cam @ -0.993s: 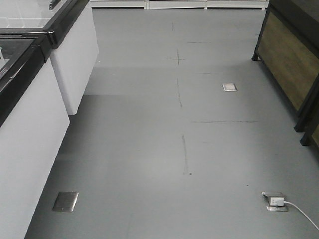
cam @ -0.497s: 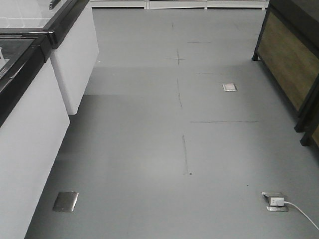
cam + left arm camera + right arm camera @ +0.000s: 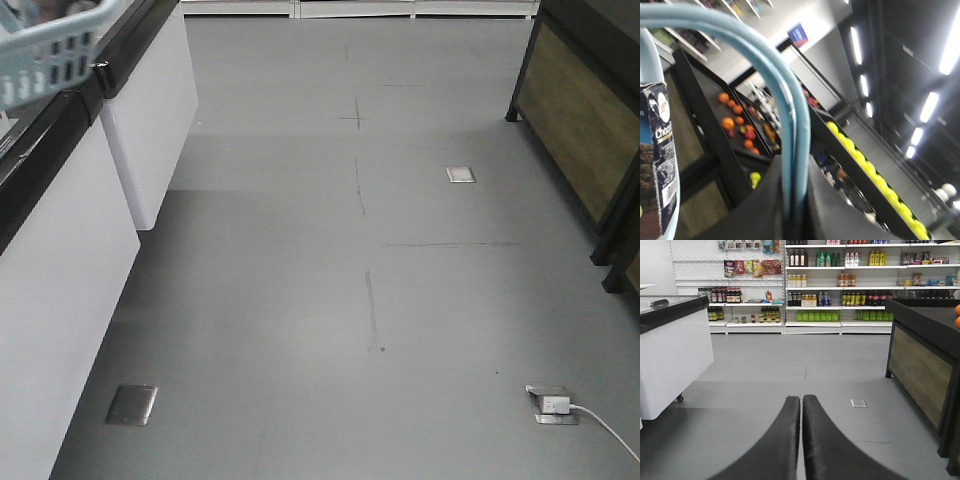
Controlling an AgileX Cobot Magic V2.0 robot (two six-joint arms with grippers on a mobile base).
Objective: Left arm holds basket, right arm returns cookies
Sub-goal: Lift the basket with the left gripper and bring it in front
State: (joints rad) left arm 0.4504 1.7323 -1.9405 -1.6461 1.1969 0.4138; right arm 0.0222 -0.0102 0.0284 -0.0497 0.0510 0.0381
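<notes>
A corner of the light blue basket shows at the top left of the front view, above the black-edged freezer. In the left wrist view its hoop handle arches overhead and runs down between the black fingers of my left gripper, which is shut on it. The cookies box, navy with a white logo and barcode, stands at the left edge of that view beside the basket's rim. My right gripper hangs over the grey floor, fingers pressed together with nothing between them.
White chest freezers with black rims line the left. A dark wood-panelled produce stand sits at the right, holding oranges. Floor sockets with a white cable, and metal plates, dot the aisle. Stocked shelves fill the far wall.
The basket's corner has come into the top left of the front view, where only the freezer top showed before. The floor and stands look the same.
</notes>
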